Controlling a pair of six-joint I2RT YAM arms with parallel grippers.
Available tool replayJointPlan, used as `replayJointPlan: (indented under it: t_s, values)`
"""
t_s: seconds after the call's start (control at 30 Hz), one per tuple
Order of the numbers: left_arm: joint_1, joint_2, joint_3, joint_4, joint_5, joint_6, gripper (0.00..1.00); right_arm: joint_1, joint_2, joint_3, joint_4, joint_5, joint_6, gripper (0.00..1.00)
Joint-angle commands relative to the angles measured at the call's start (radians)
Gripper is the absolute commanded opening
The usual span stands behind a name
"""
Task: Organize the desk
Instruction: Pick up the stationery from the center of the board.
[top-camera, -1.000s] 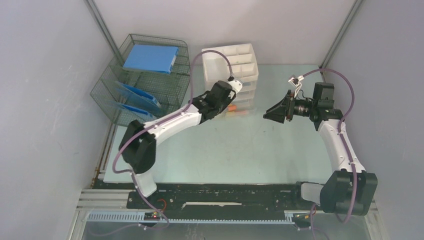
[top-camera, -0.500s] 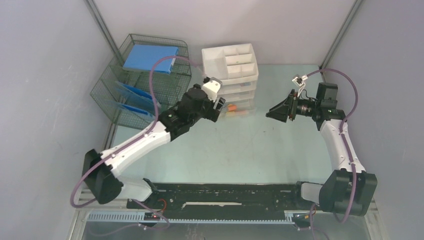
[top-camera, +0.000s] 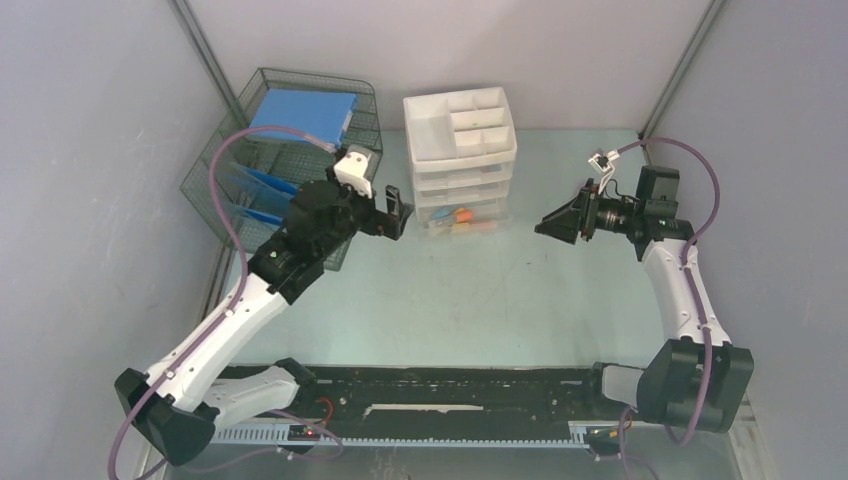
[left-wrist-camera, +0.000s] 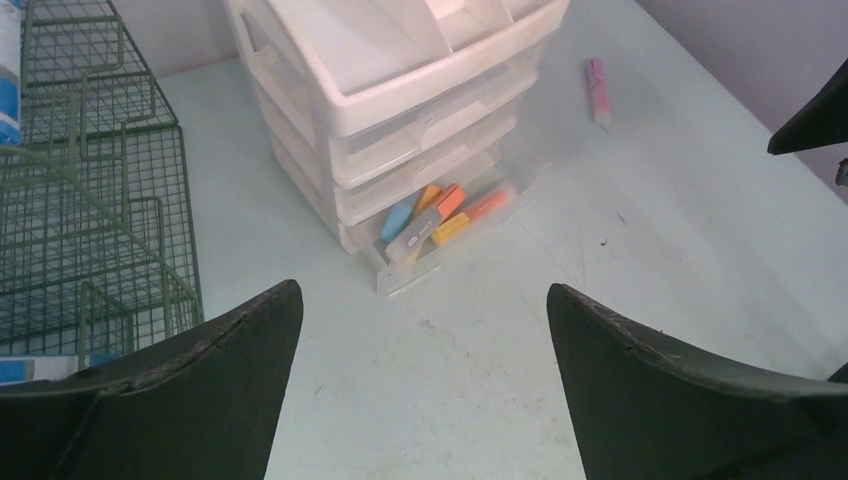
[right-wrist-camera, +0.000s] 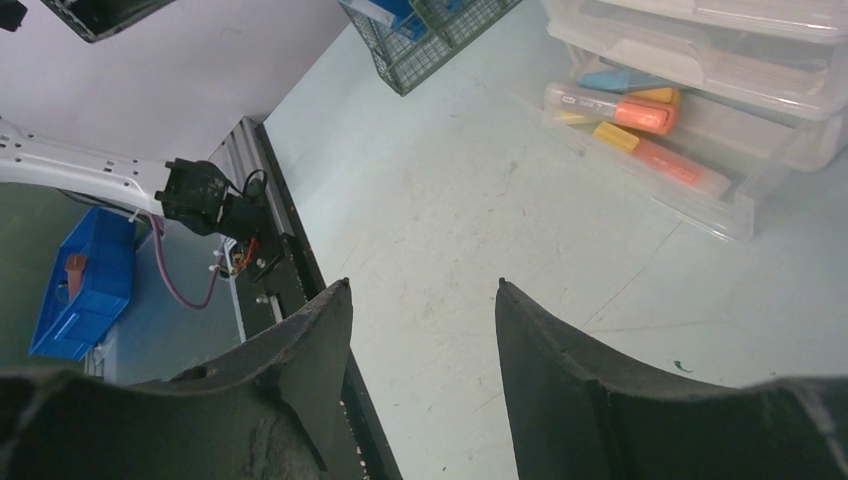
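The pale mint-green desk (top-camera: 470, 300) holds a white drawer unit (top-camera: 458, 135) at the back. Its bottom drawer (top-camera: 465, 222) is pulled out and holds orange, blue and yellow markers (left-wrist-camera: 432, 212), also seen in the right wrist view (right-wrist-camera: 625, 112). A pink marker (left-wrist-camera: 597, 90) lies on the desk beyond the unit. My left gripper (top-camera: 395, 212) is open and empty, left of the drawer, above the desk (left-wrist-camera: 420, 290). My right gripper (top-camera: 545, 228) is open and empty, to the right of the drawer (right-wrist-camera: 422, 284).
A green wire file rack (top-camera: 285, 160) with blue folders (top-camera: 302, 115) stands at the back left, close behind my left gripper. The black front rail (top-camera: 440, 385) runs along the near edge. Grey walls close in on both sides.
My left arm has swung back to the left, away from the open drawer, and its gripper now hangs beside the wire rack. My right gripper has barely moved.
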Motion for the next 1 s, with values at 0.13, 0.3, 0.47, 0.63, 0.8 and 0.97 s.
replayJointPlan:
  t_s: [0.13, 0.3, 0.47, 0.63, 0.8, 0.97]
  values:
    - [0.149, -0.078, -0.043, -0.028, 0.202, -0.054, 1.00, -0.016, -0.001, 0.001, -0.014, 0.064, -0.063, 0.62]
    - [0.202, -0.117, -0.093, 0.013, 0.266, -0.070, 1.00, -0.018, 0.014, 0.013, -0.052, 0.138, -0.125, 0.62]
    - [0.265, -0.118, -0.119, 0.051, 0.363, -0.128, 1.00, -0.027, 0.040, 0.038, -0.094, 0.217, -0.176, 0.62]
    - [0.281, -0.132, -0.126, 0.051, 0.363, -0.134, 1.00, -0.040, 0.068, 0.049, -0.100, 0.294, -0.194, 0.63]
    - [0.283, -0.140, -0.130, 0.046, 0.339, -0.128, 1.00, -0.048, 0.127, 0.096, -0.116, 0.388, -0.202, 0.63]
    - [0.283, -0.158, -0.133, 0.045, 0.323, -0.124, 1.00, -0.048, 0.228, 0.191, -0.138, 0.503, -0.168, 0.63]
